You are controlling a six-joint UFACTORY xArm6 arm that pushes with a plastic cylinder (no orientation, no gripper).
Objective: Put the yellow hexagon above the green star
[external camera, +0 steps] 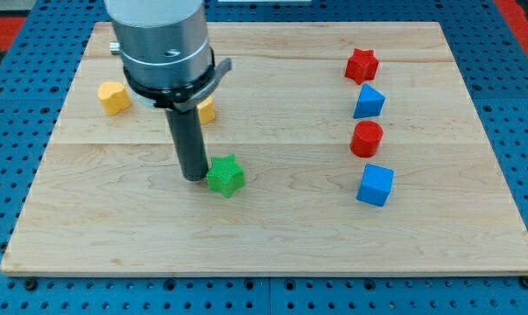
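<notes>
A green star (225,176) lies on the wooden board (272,236) left of centre. My tip (193,178) rests on the board right beside the star's left edge, touching or nearly touching it. A yellow block (207,110), likely the hexagon, sits above the star and is mostly hidden behind my rod and its grey housing. A second yellow block, heart-like in shape (114,97), lies at the upper left.
On the view's right stands a column of blocks: a red star (362,65), a blue block with a pointed top (369,102), a red cylinder (366,139) and a blue cube (375,185). The board lies on a blue perforated table.
</notes>
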